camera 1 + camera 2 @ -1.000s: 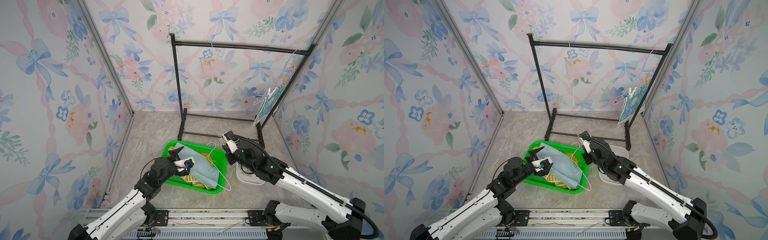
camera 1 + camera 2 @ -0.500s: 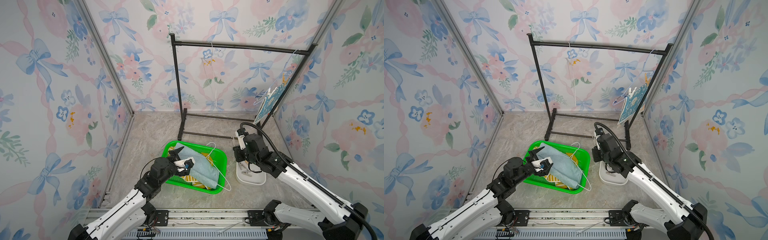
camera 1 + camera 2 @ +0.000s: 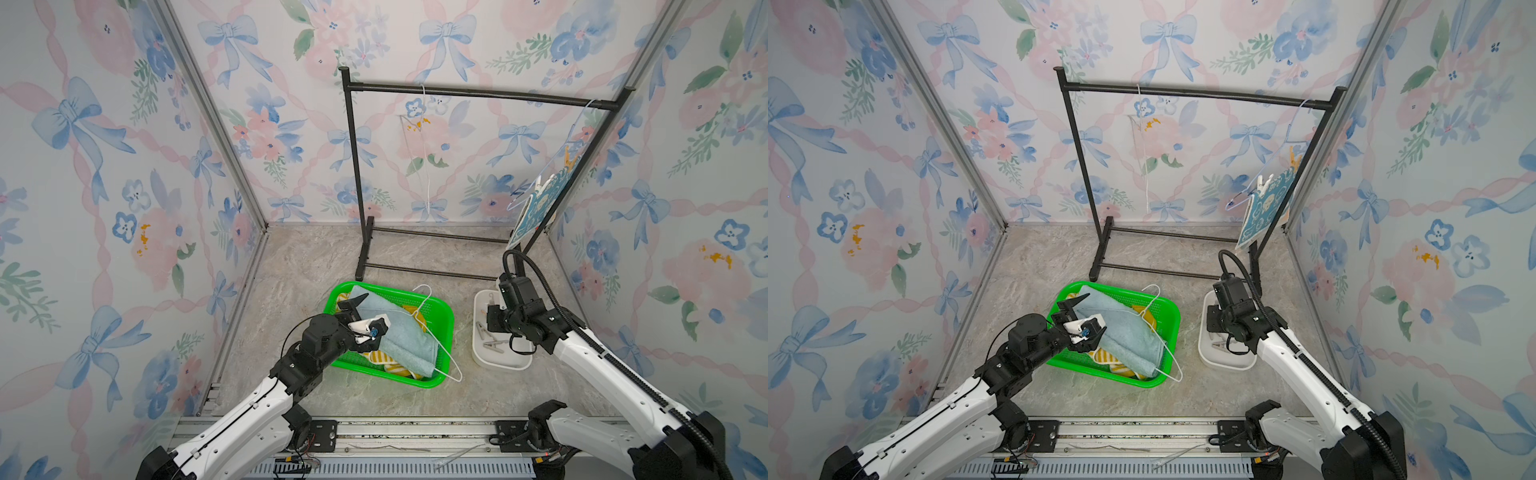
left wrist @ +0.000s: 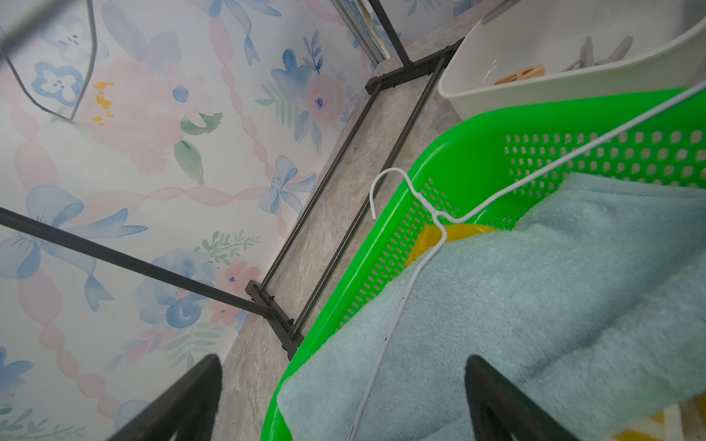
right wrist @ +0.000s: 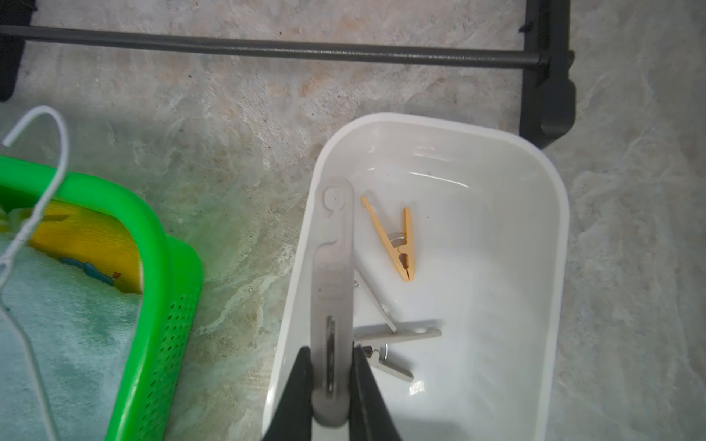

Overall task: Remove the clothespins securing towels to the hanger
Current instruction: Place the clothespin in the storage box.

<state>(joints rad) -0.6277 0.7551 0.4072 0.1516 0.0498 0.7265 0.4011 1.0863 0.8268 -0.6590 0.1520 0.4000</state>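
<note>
Nearest me runs the aluminium rail carrying both arm bases, then the marbled grey-beige table. The left gripper hovers spread wide over a green basket. In the basket a teal towel lies on a yellow striped towel, with a white wire hanger across them. Just beside the basket sits a white tub. The right gripper pinches a grey clothespin over it, above a tan clothespin and other grey clothespins inside. Farther back stands a black rack. A bare wire hanger dangles mid-bar. At the bar's right end a blue towel hangs with a white clothespin and an orange-tan clothespin at its top edge. Floral bow wallpaper covers all three walls.
</note>
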